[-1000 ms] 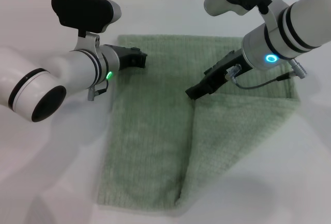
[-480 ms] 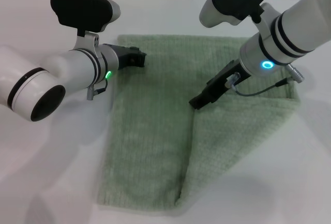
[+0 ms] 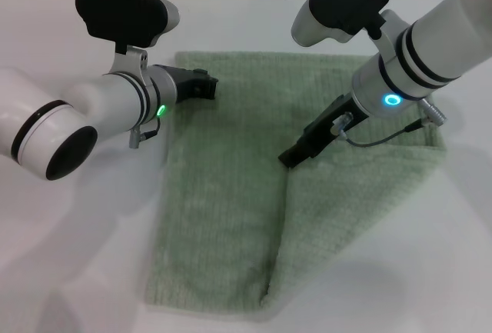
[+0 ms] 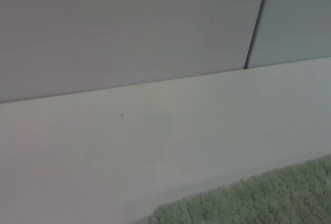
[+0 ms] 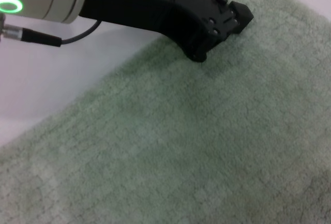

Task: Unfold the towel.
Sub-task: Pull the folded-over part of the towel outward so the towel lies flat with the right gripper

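The pale green towel [image 3: 223, 194] lies on the white table with its right part folded over in a big triangular flap [image 3: 361, 187]. My right gripper [image 3: 289, 157] points down at the tip of that flap, touching or just above the cloth near the towel's middle. At the towel's far left corner, my left gripper [image 3: 207, 85] rests low on the cloth. The right wrist view shows the towel [image 5: 181, 146] up close and the left gripper [image 5: 227, 27] on it. In the left wrist view only a towel edge [image 4: 258, 203] shows.
The white table [image 3: 92, 241] surrounds the towel, with bare surface to the left and at the front right. A pale wall [image 4: 129, 27] stands just behind the table's far edge. A grey cable [image 3: 384, 131] loops off my right wrist above the flap.
My right gripper has dropped and shifted slightly toward me, down to the tip of the folded flap. The left arm and the towel have not visibly moved.
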`<action>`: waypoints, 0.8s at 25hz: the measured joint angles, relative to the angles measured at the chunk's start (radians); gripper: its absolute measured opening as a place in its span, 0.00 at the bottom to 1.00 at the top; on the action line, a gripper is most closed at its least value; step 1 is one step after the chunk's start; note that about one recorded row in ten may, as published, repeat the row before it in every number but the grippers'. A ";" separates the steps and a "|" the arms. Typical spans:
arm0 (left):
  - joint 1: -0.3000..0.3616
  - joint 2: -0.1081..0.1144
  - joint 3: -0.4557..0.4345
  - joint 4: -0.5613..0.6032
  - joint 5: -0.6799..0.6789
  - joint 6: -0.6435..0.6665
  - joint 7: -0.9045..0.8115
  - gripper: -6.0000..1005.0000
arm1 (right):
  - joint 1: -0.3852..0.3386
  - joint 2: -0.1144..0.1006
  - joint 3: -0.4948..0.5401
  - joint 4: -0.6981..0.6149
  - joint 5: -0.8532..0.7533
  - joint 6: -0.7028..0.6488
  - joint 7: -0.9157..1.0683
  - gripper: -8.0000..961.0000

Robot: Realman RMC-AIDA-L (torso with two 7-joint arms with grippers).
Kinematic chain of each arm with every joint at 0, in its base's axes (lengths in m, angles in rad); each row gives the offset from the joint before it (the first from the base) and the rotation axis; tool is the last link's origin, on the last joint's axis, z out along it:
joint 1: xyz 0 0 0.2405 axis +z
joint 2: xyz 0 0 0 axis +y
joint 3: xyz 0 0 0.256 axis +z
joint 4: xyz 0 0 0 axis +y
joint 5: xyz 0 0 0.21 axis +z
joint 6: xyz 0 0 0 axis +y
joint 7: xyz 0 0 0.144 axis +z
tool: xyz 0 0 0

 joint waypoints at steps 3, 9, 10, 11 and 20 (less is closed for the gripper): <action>0.000 0.000 -0.001 0.000 0.000 0.000 0.000 0.00 | 0.003 0.000 0.000 0.009 0.000 0.007 0.000 0.75; 0.000 0.000 -0.001 -0.002 -0.002 -0.001 0.000 0.00 | 0.010 -0.001 0.001 0.022 0.000 0.010 0.000 0.68; 0.000 0.000 -0.001 -0.002 -0.002 -0.001 0.000 0.00 | 0.011 -0.001 0.000 0.023 0.000 0.010 -0.001 0.66; 0.000 0.000 -0.001 -0.003 -0.003 -0.001 0.000 0.00 | 0.012 -0.001 0.000 0.025 0.000 0.010 -0.001 0.64; 0.000 0.000 -0.001 -0.005 -0.003 -0.001 0.000 0.00 | 0.019 -0.003 0.000 0.040 -0.002 0.009 -0.001 0.34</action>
